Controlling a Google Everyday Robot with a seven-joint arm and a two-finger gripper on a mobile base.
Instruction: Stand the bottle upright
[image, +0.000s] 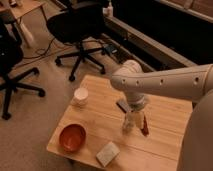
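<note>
Here we see the arm (165, 82) reaching in from the right over a wooden table (100, 117), bending down at its wrist so that the gripper (131, 115) points at the tabletop near the table's middle. The bottle (128, 124) is right under the gripper, pale and slim. Its lower end is on the wood and its upper part goes up into the gripper, so it looks about upright. We cannot tell whether the gripper is clamped on the bottle or merely around it, because the wrist covers that spot. Just right of the bottle, nearly touching it, a dark red long object (144, 126) lies on the table. A white cup (80, 96) stands well to the left, near the table's far left edge. A red bowl (72, 137) sits at the near left corner, and a pale flat block (108, 153) lies to its right by the front edge, both apart from the bottle. Beyond the table a black office chair (80, 27) stands on the carpet, and part of another chair (10, 60) shows at the left edge.
</note>
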